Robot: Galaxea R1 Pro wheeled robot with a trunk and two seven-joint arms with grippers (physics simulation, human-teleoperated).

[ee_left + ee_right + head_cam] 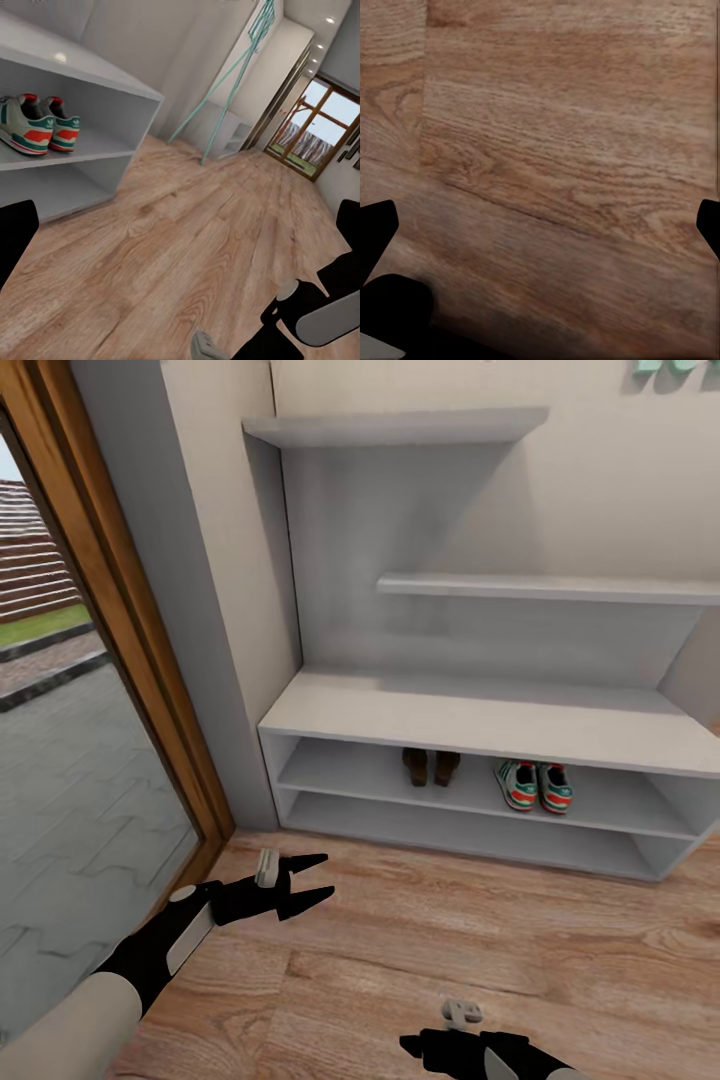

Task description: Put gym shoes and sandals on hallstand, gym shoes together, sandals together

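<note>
The two gym shoes (533, 786) stand side by side on the upper open shelf of the pale hallstand (470, 722), under its bench top. Left of them on the same shelf the two sandals (431, 767) stand together, heels toward me. In the left wrist view the gym shoes (39, 124) show on that shelf. My left gripper (328, 875) hangs open and empty over the corridor floor (500, 940), in front of the rack's left end. Low at the frame's bottom edge, my right gripper (412, 1046) is also open and empty, its fingertips (376, 225) spread over bare planks.
A wood-framed glass door (120, 660) runs along the left, close to my left arm. Higher staggered shelves (540, 587) jut out above the bench. Down the corridor stand a turquoise pole frame (240, 82) and another glass door (311, 131).
</note>
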